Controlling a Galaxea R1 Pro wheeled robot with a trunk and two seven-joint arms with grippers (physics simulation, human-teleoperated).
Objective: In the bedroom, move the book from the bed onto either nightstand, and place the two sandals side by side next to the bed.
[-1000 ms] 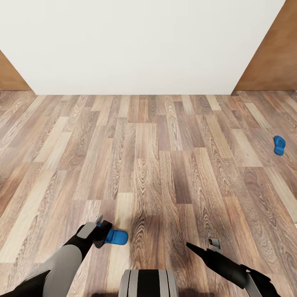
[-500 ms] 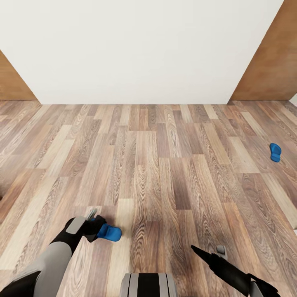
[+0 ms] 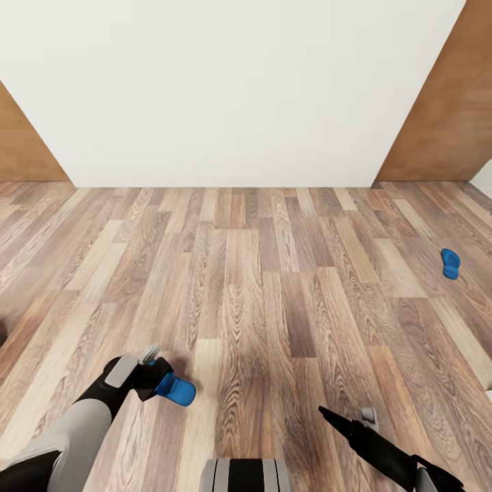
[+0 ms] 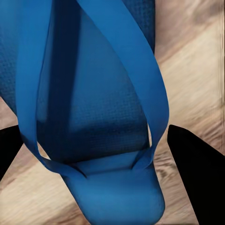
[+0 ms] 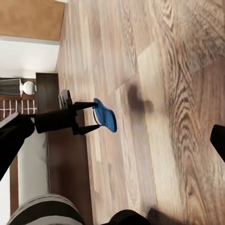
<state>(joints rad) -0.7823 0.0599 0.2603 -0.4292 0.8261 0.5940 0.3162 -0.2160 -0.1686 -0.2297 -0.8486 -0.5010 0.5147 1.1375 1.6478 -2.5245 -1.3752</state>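
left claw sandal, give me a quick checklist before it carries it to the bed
1. Sandal in the left claw: ok, the fingers straddle it in the right wrist view.
2. Grip firm: cannot tell, the left wrist view shows the sandal's strap between the dark fingertips but not the contact.
3. Sandal off the floor: cannot tell, though it seems lifted.
4. Second sandal located: ok, lying on the floor far to the right.
5. Right claw free: ok.
6. Bed in sight: ok, behind the left arm in the right wrist view; ahead stand a white wall and brown doors.
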